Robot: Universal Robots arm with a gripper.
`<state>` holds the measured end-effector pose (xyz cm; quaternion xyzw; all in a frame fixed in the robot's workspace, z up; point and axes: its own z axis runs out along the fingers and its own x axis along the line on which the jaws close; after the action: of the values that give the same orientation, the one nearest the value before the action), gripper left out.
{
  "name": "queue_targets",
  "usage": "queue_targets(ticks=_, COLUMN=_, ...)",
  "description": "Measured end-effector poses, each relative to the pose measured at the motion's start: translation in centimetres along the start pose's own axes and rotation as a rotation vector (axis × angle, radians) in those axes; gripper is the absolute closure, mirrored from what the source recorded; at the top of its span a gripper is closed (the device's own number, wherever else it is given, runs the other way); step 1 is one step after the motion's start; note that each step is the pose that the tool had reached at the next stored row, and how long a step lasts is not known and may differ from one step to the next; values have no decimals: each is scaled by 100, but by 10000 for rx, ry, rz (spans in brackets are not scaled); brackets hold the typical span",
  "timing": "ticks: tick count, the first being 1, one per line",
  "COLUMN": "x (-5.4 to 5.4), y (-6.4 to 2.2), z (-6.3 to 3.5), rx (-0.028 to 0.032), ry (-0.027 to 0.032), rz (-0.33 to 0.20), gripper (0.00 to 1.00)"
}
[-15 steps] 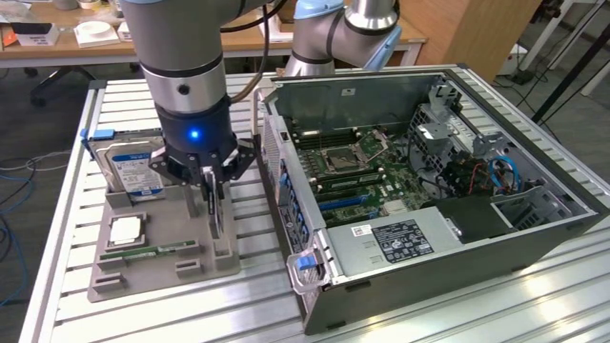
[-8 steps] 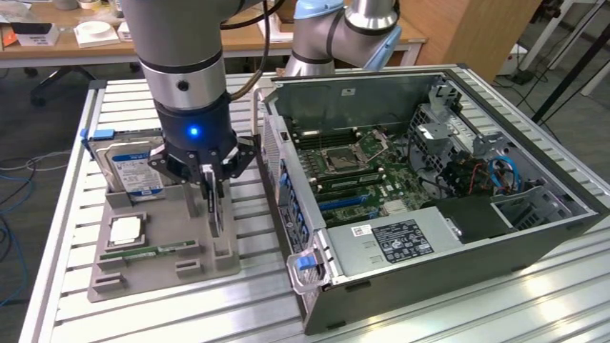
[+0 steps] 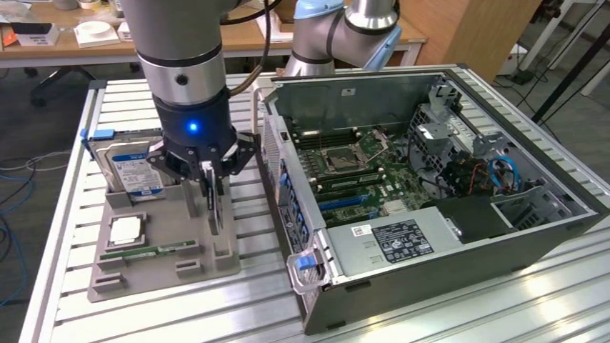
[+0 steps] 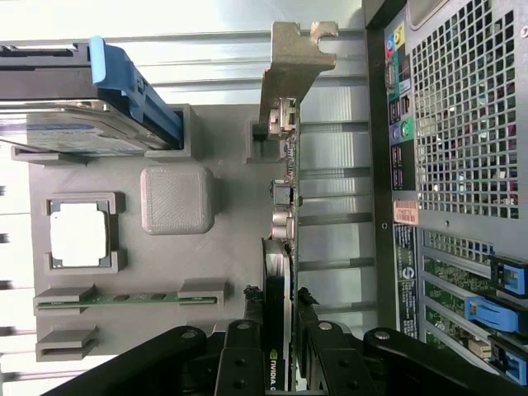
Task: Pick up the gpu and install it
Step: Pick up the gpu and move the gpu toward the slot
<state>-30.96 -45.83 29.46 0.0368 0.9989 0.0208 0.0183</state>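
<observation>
The gpu [image 3: 216, 211] hangs on edge above the grey parts holder [image 3: 162, 229], a thin black card with a silver end bracket. In the wrist view the gpu [image 4: 280, 223] runs edge-on from my gripper to its bracket, which hangs by a slot of the holder [image 4: 223, 264]. My gripper [image 3: 211, 187] points straight down over the card. Its two black fingers [image 4: 254, 309] sit against both faces of the card, so the gripper [image 4: 280, 309] is shut on it. The card's lower edge is clear of the holder.
A silver hard drive [image 3: 133, 168] stands at the holder's far end, with a processor [image 3: 125, 230] and a memory stick [image 3: 148, 250] beside it. The open computer case [image 3: 419, 236] lies close on the exterior view's right, motherboard [image 3: 353, 171] exposed. A second arm [image 3: 333, 36] stands behind.
</observation>
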Motion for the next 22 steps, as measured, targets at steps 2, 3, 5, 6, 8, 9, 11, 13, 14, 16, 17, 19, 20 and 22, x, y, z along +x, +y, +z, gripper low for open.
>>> queue_targets(ticks=2, x=0, y=1, z=-14, rx=0, ry=1, rz=-6, gripper=74)
queue_targets(ticks=3, x=-1, y=1, z=-18, rx=-2, ry=0, rz=-7, gripper=74)
queue_targets(ticks=5, x=-1, y=1, z=-18, rx=-3, ry=-2, rz=-7, gripper=74)
queue_targets(ticks=6, x=-1, y=1, z=-20, rx=0, ry=1, rz=-7, gripper=74)
queue_targets(ticks=8, x=-1, y=1, z=-20, rx=-1, ry=0, rz=-7, gripper=74)
queue_targets(ticks=9, x=-1, y=1, z=-20, rx=-2, ry=-1, rz=-7, gripper=74)
queue_targets(ticks=11, x=-1, y=1, z=-26, rx=1, ry=2, rz=-7, gripper=74)
queue_targets(ticks=13, x=-1, y=1, z=-34, rx=0, ry=1, rz=-7, gripper=74)
queue_targets(ticks=14, x=-1, y=2, z=-38, rx=0, ry=0, rz=-7, gripper=74)
queue_targets(ticks=16, x=-2, y=2, z=-48, rx=0, ry=0, rz=-7, gripper=74)
queue_targets(ticks=17, x=-2, y=2, z=-53, rx=0, ry=1, rz=-7, gripper=74)
queue_targets(ticks=19, x=-2, y=3, z=-62, rx=-1, ry=-1, rz=-6, gripper=74)
queue_targets(ticks=20, x=-2, y=3, z=-67, rx=-1, ry=0, rz=-6, gripper=74)
queue_targets(ticks=22, x=-3, y=3, z=-74, rx=-1, ry=-1, rz=-7, gripper=74)
